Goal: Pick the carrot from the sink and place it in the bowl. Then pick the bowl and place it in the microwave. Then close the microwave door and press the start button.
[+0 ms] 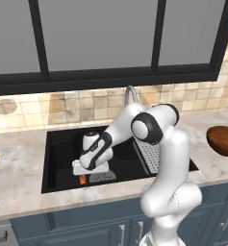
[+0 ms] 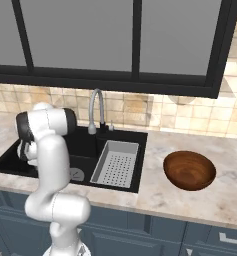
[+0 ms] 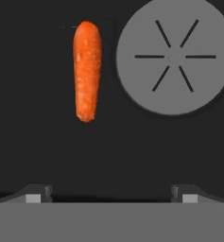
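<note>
Spread fully apart, the gripper (image 3: 111,191) is held empty above the floor of the black sink (image 1: 57,158), touching nothing. An orange carrot (image 3: 87,71), stubby and rough-skinned, is seen lying on the basin floor just beside the round grey drain (image 3: 175,56) with its slotted spokes. A perforated grey tray (image 2: 116,164) is set at the sink's right side. A glossy reddish-brown bowl (image 2: 189,170) is placed on the marbled counter (image 2: 190,200), backed by tan tiles (image 2: 140,112).

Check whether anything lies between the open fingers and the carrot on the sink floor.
Nothing visible does. In the hand view the carrot lies bare on the black sink floor, beside the round drain, with the fingers spread wide below it.
</note>
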{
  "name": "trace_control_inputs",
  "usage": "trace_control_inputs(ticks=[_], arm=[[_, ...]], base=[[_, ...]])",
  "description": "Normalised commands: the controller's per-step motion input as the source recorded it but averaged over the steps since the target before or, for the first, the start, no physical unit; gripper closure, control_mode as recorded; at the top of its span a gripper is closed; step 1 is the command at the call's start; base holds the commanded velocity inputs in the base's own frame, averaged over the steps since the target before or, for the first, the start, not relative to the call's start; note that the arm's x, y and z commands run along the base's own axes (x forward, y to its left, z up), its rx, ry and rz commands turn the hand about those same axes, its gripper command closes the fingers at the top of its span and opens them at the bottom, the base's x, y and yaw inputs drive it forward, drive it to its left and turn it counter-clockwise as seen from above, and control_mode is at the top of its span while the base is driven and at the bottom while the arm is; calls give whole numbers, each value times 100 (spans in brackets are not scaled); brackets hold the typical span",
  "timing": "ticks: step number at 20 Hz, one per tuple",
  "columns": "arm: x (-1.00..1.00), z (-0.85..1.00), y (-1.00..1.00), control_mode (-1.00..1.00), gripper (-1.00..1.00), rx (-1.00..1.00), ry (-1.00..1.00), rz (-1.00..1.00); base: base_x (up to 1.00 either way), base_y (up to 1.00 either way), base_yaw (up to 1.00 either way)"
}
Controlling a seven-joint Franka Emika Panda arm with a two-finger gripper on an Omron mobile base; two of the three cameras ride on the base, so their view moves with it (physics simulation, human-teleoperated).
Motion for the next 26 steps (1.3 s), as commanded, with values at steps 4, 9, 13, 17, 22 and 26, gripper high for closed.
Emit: trace_control_inputs(ticks=[4,9,13,17,22,26], arm=[[7,-36,0,-100,-100,0,0,0],[29,-30,0,-100,-100,0,0,0],[34,-29,0,-100,-100,0,0,0],[36,-33,7,-100,-100,0,0,0],[22,-27,12,-100,-100,0,0,0],[29,-19,16,-100,-100,0,0,0]], base=[[0,0,0],[0,0,0],[0,0,0],[0,0,0],[0,0,0],[0,0,0]])
